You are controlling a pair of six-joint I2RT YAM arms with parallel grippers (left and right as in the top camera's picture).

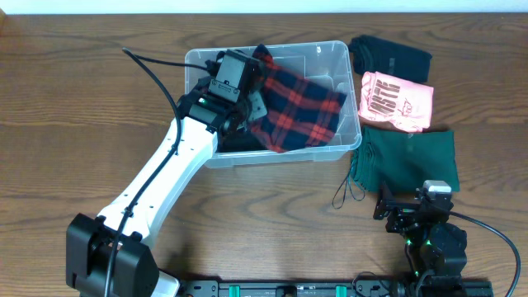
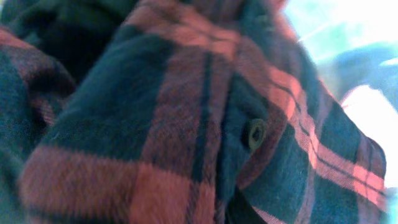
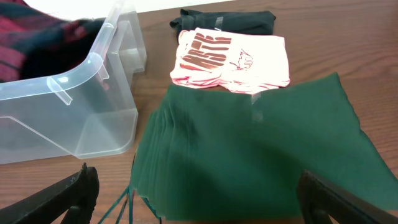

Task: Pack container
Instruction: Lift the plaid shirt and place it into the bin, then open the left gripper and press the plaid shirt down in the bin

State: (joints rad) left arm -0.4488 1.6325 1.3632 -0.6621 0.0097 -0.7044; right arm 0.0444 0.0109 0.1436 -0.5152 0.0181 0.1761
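The clear plastic container [image 1: 323, 51] stands at the table's back middle; its near corner shows in the right wrist view [image 3: 74, 118]. A red and navy plaid shirt [image 1: 299, 107] lies in it, draped toward the right rim. My left gripper [image 1: 241, 92] is above the container at the shirt's left edge. In the left wrist view the plaid shirt [image 2: 186, 118] fills the frame and hides the fingers. My right gripper [image 1: 410, 208] is open and empty near the front edge, just before a folded dark green cloth [image 1: 408, 157], with both fingers [image 3: 202, 202] wide apart.
A pink printed shirt [image 1: 396, 99] and a folded dark garment [image 1: 389, 56] lie right of the container, behind the green cloth [image 3: 249, 143]. Both also show in the right wrist view: pink shirt [image 3: 230, 59], dark garment [image 3: 224, 20]. Loose green threads [image 1: 346, 194] trail from the cloth.
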